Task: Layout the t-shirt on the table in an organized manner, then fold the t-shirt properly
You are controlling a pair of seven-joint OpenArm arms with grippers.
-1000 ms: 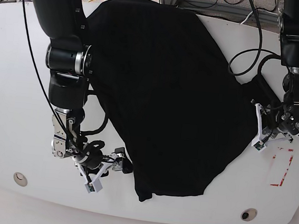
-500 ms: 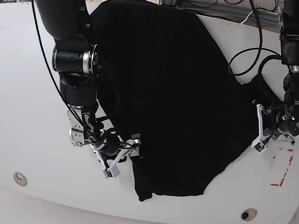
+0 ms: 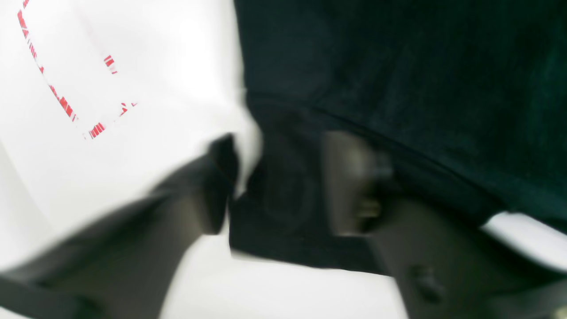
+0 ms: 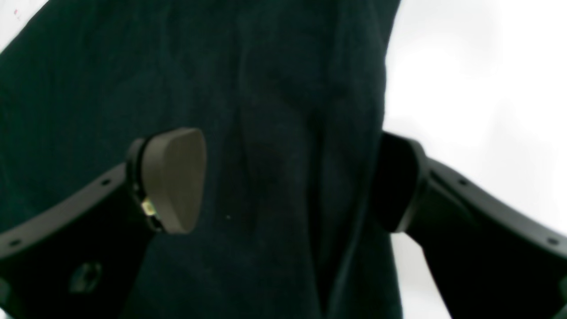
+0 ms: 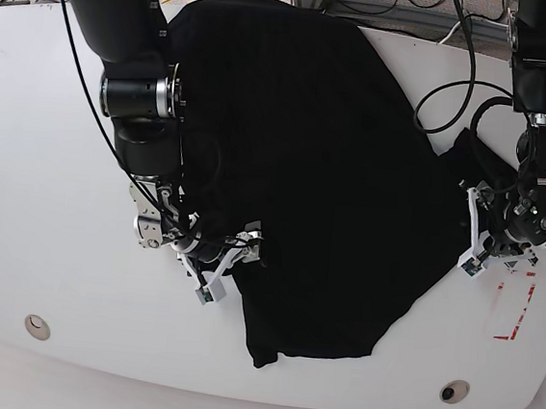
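the t-shirt (image 5: 304,179) is soft, matte black cloth, spread over the middle of the smooth white table (image 5: 27,142) in a broad, slanted slab. its long axis runs from about 11 o'clock at the far edge, where it hangs over the table's rim, down to about 5 o'clock, ending in a blunt corner near the front edge. a crumpled flap sticks out at 3 o'clock. the surface shows faint lengthwise creases and a stitched hem band in the left wrist view.

the right gripper (image 5: 223,269) sits at the shirt's 8 o'clock edge; in its wrist view its fingers (image 4: 172,177) stand wide apart, one rounded grey pad over the cloth, the other at the cloth's edge, nothing clamped.

the left gripper (image 5: 482,246) is at the 3 o'clock flap. its wrist view is blurred: the fingers (image 3: 354,181) are parted with the hem between them, and i cannot tell whether they grip it.

a red tape rectangle (image 5: 515,305), patchy and worn, lies at 4 o'clock, just beside that gripper.
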